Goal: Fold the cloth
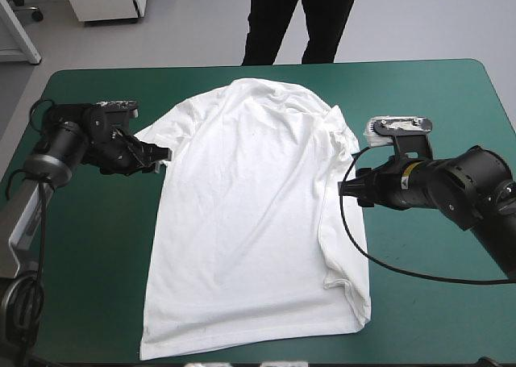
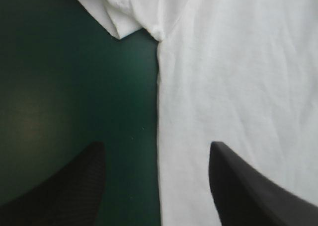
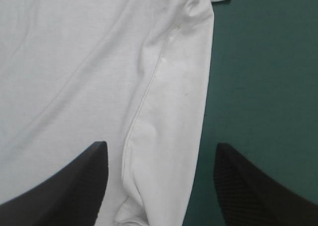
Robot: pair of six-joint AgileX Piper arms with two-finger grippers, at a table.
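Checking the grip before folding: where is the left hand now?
High view: the left hand is at the left of the table, open, its fingers either side of the T-shirt edge, beside the sleeve.

The left arm (image 1: pixel 68 141) and right arm (image 1: pixel 451 181) are rounded, black, with fin-shaped jaws.

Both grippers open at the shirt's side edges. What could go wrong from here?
1. The T-shirt is doubled along its right side: a creased strip lies within the open right gripper. A pinch may catch only one layer and fold crooked.
2. The open left gripper straddles the side edge, half over the teal-green cover. A thin bite could slip.
3. The hem lies close to the cover's near edge, so dragging might pull it off.
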